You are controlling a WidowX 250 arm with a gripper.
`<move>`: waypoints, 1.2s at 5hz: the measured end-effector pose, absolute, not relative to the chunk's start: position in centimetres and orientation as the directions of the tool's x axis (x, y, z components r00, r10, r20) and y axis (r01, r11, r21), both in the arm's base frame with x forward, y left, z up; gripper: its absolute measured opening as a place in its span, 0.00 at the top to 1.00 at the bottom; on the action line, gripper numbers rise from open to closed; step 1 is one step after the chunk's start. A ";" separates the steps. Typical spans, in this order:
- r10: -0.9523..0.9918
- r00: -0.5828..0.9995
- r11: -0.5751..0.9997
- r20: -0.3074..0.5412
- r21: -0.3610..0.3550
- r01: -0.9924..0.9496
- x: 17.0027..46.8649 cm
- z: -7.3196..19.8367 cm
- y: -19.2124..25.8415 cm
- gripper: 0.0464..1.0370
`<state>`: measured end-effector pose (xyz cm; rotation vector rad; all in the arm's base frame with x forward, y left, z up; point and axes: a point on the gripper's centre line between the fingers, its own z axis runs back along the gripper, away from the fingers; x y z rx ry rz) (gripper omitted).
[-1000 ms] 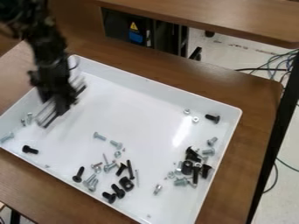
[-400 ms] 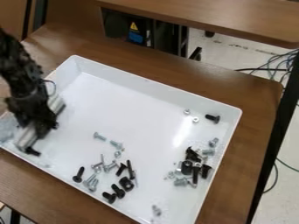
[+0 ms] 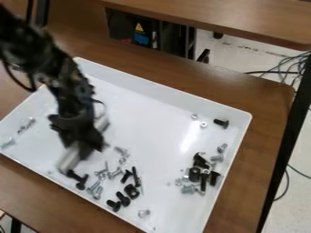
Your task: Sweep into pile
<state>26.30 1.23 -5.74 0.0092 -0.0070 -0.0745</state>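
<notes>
Okay; bolts (image 3: 81,185) (black) near claw (image 3: 85,144).

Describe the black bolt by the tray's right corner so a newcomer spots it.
On the brown table sits a white tray. Near its right-hand corner lies one black bolt. Unlike the two small silver nuts just left of it, it is black and longer.

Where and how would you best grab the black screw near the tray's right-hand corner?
Probably by the shank, from above, pinching across it: the screw lies on its side, apart from the other screws, its wider head towards the tray's right wall.
</notes>
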 end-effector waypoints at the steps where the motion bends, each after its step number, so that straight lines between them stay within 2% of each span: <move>1: -0.129 0.992 0.991 0.001 -0.015 0.129 26.1 -5.8 -4.4 0.68; 3: -0.086 0.996 0.994 -0.026 -0.072 0.084 25.9 -5.2 -10.9 0.68; 4: -0.064 0.997 0.994 -0.032 -0.091 0.061 26.1 -4.9 -11.0 0.68; 5: -0.065 0.997 0.996 -0.038 -0.059 0.062 27.0 -4.2 -8.2 0.68; 6: 0.029 0.999 0.999 0.024 -0.042 -0.028 29.0 -1.9 -2.9 0.68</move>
